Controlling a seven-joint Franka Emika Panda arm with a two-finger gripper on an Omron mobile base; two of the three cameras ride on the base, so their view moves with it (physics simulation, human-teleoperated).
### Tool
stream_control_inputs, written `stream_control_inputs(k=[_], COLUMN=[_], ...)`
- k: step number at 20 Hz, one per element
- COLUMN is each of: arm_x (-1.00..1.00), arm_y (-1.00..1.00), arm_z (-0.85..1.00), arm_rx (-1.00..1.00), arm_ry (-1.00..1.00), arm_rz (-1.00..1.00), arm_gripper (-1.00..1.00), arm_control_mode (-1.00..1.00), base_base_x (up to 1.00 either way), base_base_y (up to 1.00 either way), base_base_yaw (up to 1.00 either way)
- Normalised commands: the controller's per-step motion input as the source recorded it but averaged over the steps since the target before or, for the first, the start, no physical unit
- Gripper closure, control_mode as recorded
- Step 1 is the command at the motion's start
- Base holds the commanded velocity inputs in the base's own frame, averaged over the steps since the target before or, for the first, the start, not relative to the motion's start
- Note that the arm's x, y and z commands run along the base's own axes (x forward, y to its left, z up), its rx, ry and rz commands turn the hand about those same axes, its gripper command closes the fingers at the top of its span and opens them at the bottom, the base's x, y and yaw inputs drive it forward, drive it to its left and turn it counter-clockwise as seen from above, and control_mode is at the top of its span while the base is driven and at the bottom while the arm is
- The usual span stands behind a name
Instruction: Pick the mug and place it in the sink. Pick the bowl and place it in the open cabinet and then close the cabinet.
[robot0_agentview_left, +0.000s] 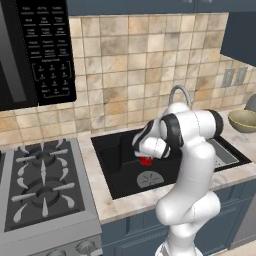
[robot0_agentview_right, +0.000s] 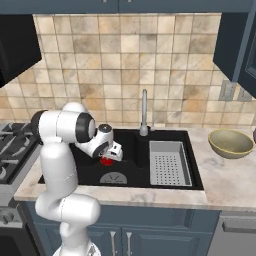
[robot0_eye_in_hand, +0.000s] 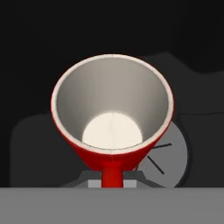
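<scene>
Your two-finger gripper (robot0_eye_in_hand: 112, 183) is clamped tight on the small red cylindrical mug with the white inside (robot0_eye_in_hand: 112, 114), apparently by the handle at the mug's six o'clock in the hand view, with the cup's mouth facing the camera. From the base views the mug (robot0_agentview_left: 146, 160) hangs inside the black rectangular sink basin (robot0_agentview_left: 112, 150), above the round grey drain (robot0_eye_in_hand: 173, 157), which sits at about four o'clock of the cup.

Your main risk, as I judge it, is the release. You cannot tell whether the mug is touching the basin floor, so if you let go while it is still off the floor it may drop, tip and roll. A pinch on the handle alone could also let it swing. Watch the wrist against the sink's front wall as you lift out.

The wide olive-tan bowl (robot0_agentview_right: 230, 143) waits on the counter at three o'clock of the sink, near the grey perforated tray (robot0_agentview_right: 169, 162).

The black microwave keypad (robot0_agentview_left: 47, 50) carries white lettering, too small to read. No brands are legible.
</scene>
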Motion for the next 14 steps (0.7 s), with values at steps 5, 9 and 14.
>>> stream_control_inputs(k=[5,9,14], arm_x=[0.10,0.13,0.13], arm_y=[-0.01,0.00,0.00], arm_z=[-0.33,-0.34,-0.27], arm_rx=[-0.07,-0.08,-0.05], arm_ry=[0.00,0.00,0.00], arm_rz=[0.00,0.00,0.00], arm_gripper=[1.00,1.00,1.00], arm_control_mode=[-1.00,-1.00,-1.00], base_base_x=[0.00,0.00,0.00], base_base_y=[0.00,0.00,0.00], base_base_yaw=[0.00,0.00,0.00])
